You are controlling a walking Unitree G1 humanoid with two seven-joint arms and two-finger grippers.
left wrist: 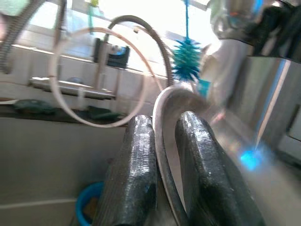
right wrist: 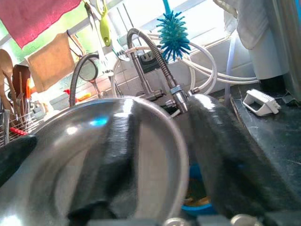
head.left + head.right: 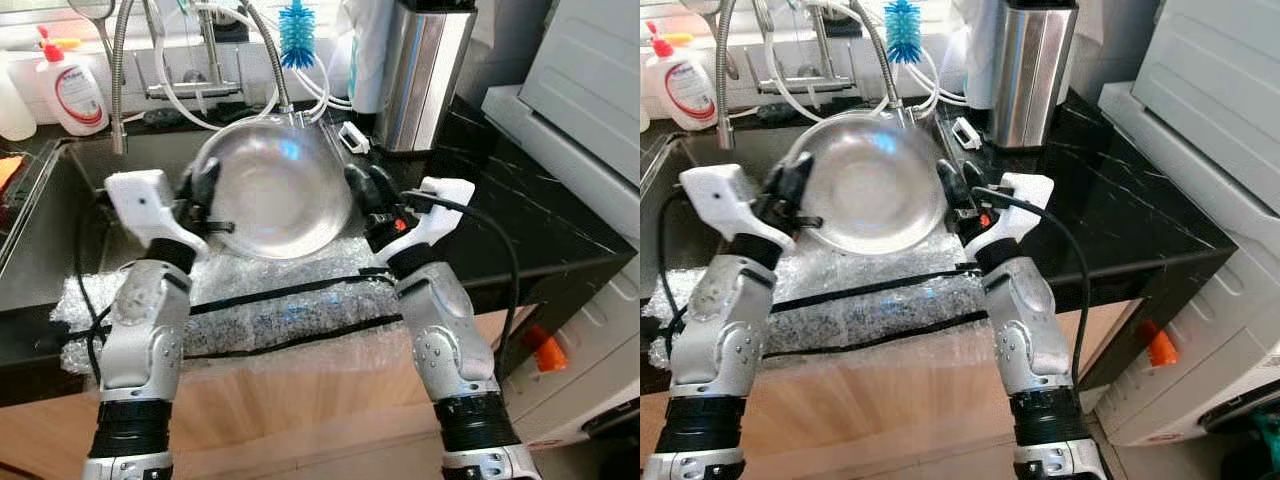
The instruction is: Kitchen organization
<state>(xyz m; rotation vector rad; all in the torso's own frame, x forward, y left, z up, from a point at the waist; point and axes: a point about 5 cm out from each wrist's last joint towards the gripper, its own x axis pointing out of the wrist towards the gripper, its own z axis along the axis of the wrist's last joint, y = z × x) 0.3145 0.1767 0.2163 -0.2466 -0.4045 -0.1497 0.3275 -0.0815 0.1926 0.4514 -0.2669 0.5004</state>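
Left eye view: steel bowl (image 3: 272,200) held tilted over sink (image 3: 85,185). Right claw open by rim, left claw alone clenched on opposite rim, bearing load, likely for steady carry.

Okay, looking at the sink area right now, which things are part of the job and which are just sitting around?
In the job:
- steel bowl, held over the sink
- left gripper, clamped on the bowl's rim
- right gripper, open by the opposite rim

Just lying about:
- blue bottle brush
- soap bottle
- steel canister
- faucet hoses
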